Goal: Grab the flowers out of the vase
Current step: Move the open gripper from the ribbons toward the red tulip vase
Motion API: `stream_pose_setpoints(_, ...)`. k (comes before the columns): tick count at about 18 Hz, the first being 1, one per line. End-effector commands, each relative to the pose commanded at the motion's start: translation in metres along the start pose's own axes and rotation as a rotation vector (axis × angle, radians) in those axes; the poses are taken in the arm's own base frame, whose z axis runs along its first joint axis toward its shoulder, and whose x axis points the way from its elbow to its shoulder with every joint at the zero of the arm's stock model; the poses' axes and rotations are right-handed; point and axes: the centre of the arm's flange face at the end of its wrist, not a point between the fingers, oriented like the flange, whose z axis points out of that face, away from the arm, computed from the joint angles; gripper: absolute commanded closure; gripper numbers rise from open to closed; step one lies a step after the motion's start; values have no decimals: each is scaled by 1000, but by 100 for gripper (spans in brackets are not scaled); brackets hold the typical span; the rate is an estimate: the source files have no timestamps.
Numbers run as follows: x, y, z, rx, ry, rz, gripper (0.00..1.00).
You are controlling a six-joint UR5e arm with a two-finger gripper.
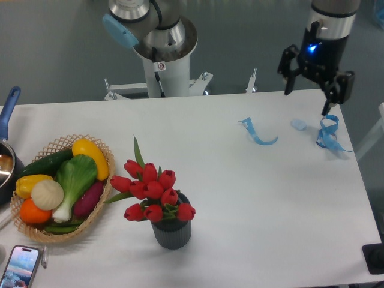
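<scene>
The flowers [150, 189], a bunch of red tulip buds with green leaves, stand upright in the vase [172, 231], a short dark grey ribbed cylinder near the table's front edge. My gripper [308, 98] hangs open over the table's far right edge, well away from the flowers, to their upper right. Nothing is between its fingers.
A wicker basket [102, 197] of vegetables sits left of the vase. A phone [20, 266] lies at the front left corner and a pan [6, 157] at the left edge. Blue ribbon pieces [258, 135] [328, 134] lie on the far right. The robot base [162, 54] stands behind the table.
</scene>
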Motion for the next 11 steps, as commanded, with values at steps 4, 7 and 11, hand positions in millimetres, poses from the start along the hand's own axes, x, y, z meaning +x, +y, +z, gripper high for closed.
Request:
stream_pose_setpoints(4, 7, -11, 21, 186, -85, -167, 0)
stream_pose_setpoints(7, 11, -19, 27, 232, -81, -205, 0)
stream_pose_setpoints(11, 22, -42, 49, 249, -25, -225, 0)
